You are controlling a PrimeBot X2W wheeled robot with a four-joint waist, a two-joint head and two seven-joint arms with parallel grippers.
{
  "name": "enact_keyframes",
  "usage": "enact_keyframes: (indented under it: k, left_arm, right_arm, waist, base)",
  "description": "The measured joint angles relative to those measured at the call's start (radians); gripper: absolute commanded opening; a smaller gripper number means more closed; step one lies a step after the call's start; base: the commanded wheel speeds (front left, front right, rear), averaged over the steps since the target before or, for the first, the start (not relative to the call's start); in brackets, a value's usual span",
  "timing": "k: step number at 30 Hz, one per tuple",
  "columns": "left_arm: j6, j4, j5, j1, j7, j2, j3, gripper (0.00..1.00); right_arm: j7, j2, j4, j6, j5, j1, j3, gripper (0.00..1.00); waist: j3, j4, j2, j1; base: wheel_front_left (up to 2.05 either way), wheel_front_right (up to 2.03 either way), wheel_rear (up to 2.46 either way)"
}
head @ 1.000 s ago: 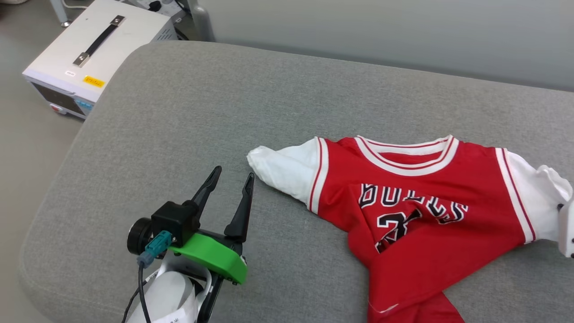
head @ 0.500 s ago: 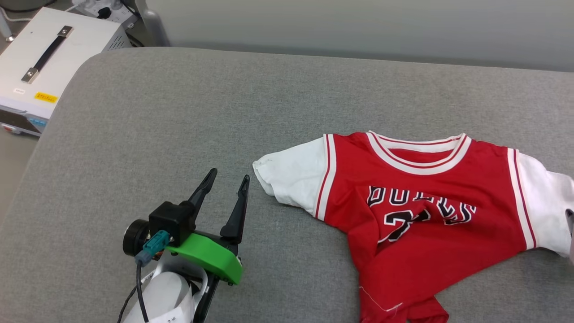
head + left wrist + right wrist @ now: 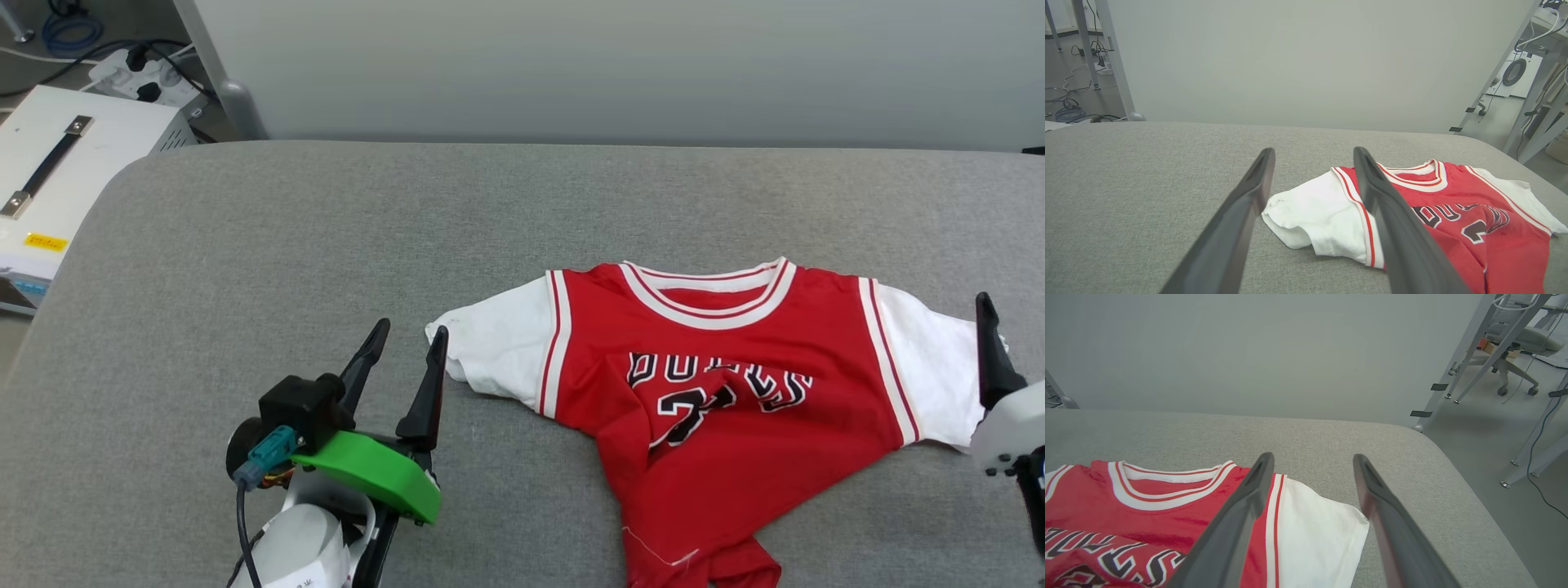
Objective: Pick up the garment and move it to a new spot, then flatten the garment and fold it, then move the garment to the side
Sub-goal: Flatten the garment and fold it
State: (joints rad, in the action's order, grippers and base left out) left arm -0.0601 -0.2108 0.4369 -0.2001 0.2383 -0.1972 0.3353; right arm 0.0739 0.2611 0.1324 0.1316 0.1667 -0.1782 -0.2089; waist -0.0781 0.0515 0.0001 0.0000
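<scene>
Looking down across the grey padded surface (image 3: 326, 245), I see the garment (image 3: 735, 392) lying front up on its right half, the striped collar toward the far edge and the two white sleeves spread out to either side. The black chest print is creased. Below it the red body narrows and bunches toward the near edge, where it runs out of the head view. My left gripper (image 3: 412, 328) stands at the lower left with its two dark fingers well apart and nothing between them; its inner fingertip is just beside the end of the nearer white sleeve, and I cannot tell whether it touches the cloth. In the left wrist view that sleeve lies ahead, framed between the two fingers. My right gripper (image 3: 1312, 457) is at the other sleeve, spread wide and holding nothing. In the right wrist view one finger crosses the red-and-white trim at the shoulder, while the other lies past the sleeve's end, over bare grey padding. A white box with a black handle (image 3: 49, 180) sits off the surface's far left corner, and a power strip (image 3: 139, 69) lies on the floor beyond it.
</scene>
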Motion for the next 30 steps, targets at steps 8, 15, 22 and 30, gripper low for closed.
enact_keyframes:
  k: [8, 15, 22, 30]
  left_arm:
    - [0.003, -0.017, 0.035, 0.023, 0.007, 0.008, -0.016, 1.00]
    - [0.016, -0.030, 0.039, 0.003, -0.089, -0.021, -0.013, 1.00]
    - [-0.015, -0.060, 0.087, -0.197, -0.461, -0.078, 0.025, 1.00]
    - [-0.042, -0.140, 0.188, -0.387, -0.852, -0.160, 0.060, 1.00]
  right_arm:
    - [-0.114, -0.118, -0.173, 0.000, -0.016, 0.122, -0.013, 1.00]
    - [-0.132, -0.140, -0.248, 0.000, -0.012, 0.136, -0.016, 1.00]
    - [-0.132, -0.146, -0.282, 0.000, -0.013, 0.129, -0.010, 1.00]
    - [-0.141, -0.159, -0.283, 0.000, -0.015, 0.083, 0.029, 1.00]
  waist:
    - [0.000, -0.039, 0.0000, 0.0000]
    - [-0.030, -0.073, 0.0000, 0.0000]
    - [-0.096, -0.093, 0.0000, 0.0000]
    - [-0.158, -0.132, 0.0000, 0.0000]
  base:
    - [0.00, 0.00, 0.00]
    - [0.00, 0.00, 0.00]
    - [0.00, 0.00, 0.00]
    - [0.00, 0.00, 0.00]
